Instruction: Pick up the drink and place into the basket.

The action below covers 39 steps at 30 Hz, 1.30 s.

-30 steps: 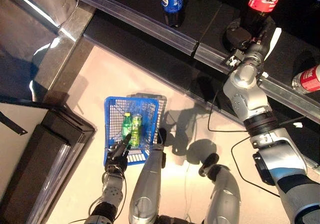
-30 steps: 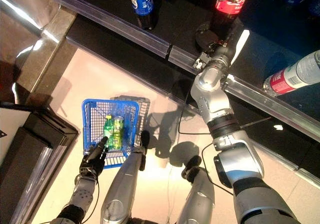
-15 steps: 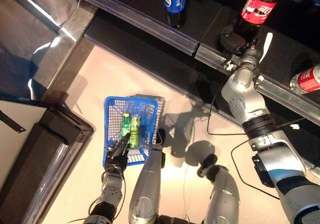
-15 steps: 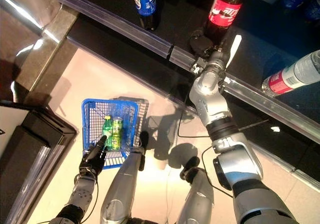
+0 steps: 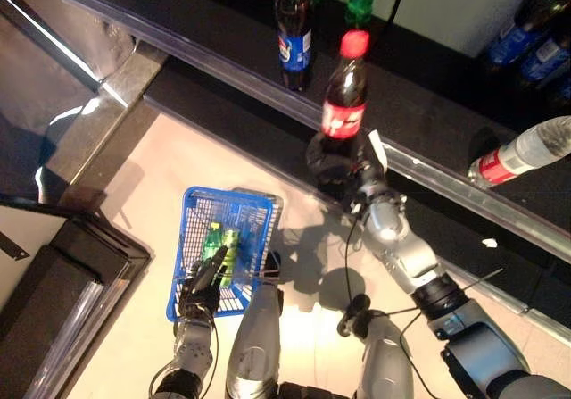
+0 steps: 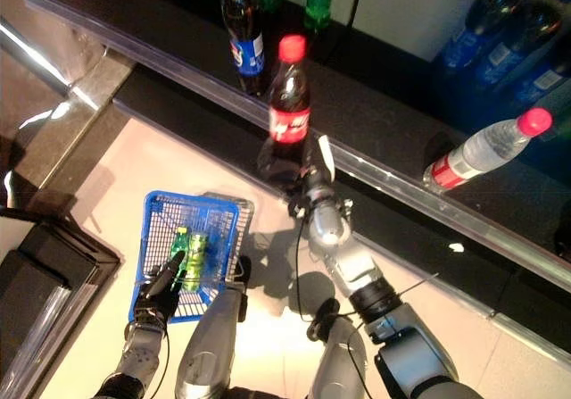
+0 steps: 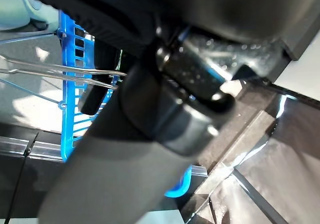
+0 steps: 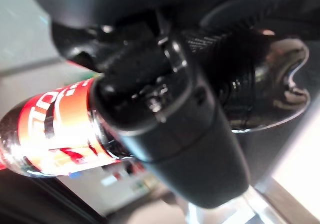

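right eye view: cola bottle (image 6: 287,95) now lifted off shelf (image 6: 401,87), right hand (image 6: 299,178) curled round its base. before, it stood on shelf. left hand (image 6: 159,294) grips blue basket (image 6: 152,238) handle; carry to basket remains.

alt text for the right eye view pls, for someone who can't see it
The robot's right hand grips the base of a red-capped cola bottle at a dark shelf. Its left hand holds a blue basket with a green bottle and a green can inside.
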{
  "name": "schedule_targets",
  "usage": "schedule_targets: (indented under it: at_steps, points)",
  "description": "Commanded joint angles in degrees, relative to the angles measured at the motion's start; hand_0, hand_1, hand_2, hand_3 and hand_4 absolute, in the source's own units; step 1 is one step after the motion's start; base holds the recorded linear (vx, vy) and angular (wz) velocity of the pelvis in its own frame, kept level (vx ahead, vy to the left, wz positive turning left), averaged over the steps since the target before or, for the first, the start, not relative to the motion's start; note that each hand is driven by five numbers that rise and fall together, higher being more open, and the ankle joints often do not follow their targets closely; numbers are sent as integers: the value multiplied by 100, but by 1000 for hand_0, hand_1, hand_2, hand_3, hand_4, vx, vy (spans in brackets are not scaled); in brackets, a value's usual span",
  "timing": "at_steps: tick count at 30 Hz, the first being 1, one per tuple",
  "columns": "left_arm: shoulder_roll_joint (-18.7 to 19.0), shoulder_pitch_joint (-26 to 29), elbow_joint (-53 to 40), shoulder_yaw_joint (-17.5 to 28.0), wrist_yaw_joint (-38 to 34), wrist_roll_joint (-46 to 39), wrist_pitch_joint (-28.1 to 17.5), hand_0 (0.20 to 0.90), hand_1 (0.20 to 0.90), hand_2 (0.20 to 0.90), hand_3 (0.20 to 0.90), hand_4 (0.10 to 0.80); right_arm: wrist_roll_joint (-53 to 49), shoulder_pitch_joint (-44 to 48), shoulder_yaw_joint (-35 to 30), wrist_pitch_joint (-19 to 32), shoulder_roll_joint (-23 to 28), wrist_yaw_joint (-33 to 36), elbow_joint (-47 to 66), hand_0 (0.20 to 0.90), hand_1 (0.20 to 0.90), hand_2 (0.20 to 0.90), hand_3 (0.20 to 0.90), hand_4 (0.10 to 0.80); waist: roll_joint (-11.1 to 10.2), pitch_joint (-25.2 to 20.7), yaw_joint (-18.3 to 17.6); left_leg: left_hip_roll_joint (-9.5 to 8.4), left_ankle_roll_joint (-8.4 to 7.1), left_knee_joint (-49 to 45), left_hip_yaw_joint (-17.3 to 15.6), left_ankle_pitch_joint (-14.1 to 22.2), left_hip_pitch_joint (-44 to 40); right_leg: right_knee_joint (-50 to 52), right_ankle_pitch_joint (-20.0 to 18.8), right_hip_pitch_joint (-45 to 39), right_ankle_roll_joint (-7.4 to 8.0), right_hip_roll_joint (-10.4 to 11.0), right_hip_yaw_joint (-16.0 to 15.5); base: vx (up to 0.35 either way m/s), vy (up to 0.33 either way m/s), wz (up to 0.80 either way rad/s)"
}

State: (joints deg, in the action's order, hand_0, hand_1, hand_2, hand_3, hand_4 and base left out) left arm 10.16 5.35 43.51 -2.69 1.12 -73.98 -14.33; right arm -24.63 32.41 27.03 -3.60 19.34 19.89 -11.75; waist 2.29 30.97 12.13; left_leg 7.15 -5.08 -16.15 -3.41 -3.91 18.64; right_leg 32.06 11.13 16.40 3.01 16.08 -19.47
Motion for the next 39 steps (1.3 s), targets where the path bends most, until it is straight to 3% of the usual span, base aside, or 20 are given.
schedule_targets:
  at_steps: [1, 8, 13, 22, 35, 39]
  points:
    - [304, -491, -1730, -290, 1002, 199, -500, 300, 300, 300, 200, 100, 243, 617, -60, 502, -54, -500, 1577, 300, 300, 300, 200, 100, 19, -303, -84, -105, 56, -296, 74, 300, -367, -707, -377, -679, 14, -57, 79, -17, -69, 2]
    - [512, -527, -2804, -514, 1247, 402, -314, 300, 300, 300, 200, 100, -81, 439, 584, 493, -422, -469, 1142, 300, 300, 300, 200, 100, -11, -529, 173, -110, -8, 15, 225, 143, -559, -1135, -450, -1197, 49, -89, -209, 26, -70, 13]
    - [735, -465, -3782, -786, 1341, 342, 146, 300, 300, 300, 200, 100, -461, 521, 962, 496, -877, -147, 352, 300, 300, 300, 200, 100, 34, -520, 485, -219, -24, 15, 428, 146, -564, -1188, -423, -1470, 43, -35, -491, 33, -49, 27]
    - [970, -326, -4860, -1046, 1487, 116, 514, 300, 300, 300, 200, 100, -1001, 598, 1382, 369, -1443, 67, -567, 300, 300, 300, 200, 100, 52, -419, 859, -418, -30, 175, 733, 98, -531, -1345, -528, -1615, 121, 22, -809, 13, -37, 26]
    - [975, -65, -5432, -1100, 1671, -210, 861, 300, 300, 300, 200, 100, -2430, 502, 1823, 132, -1894, -818, -1731, 300, 300, 300, 200, 100, -7, -347, 1119, -516, -39, 302, 900, 50, -457, -1474, -621, -1612, 192, 33, -1009, 2, -32, 10]
    - [1018, 3, -5555, -1127, 2014, -400, 982, 300, 300, 300, 200, 100, -3096, 480, 1916, -307, -1941, -1664, -2113, 300, 300, 300, 200, 100, -20, -319, 1192, -525, -38, 344, 941, 34, -441, -1484, -623, -1595, 192, 22, -1052, -4, -15, 0]
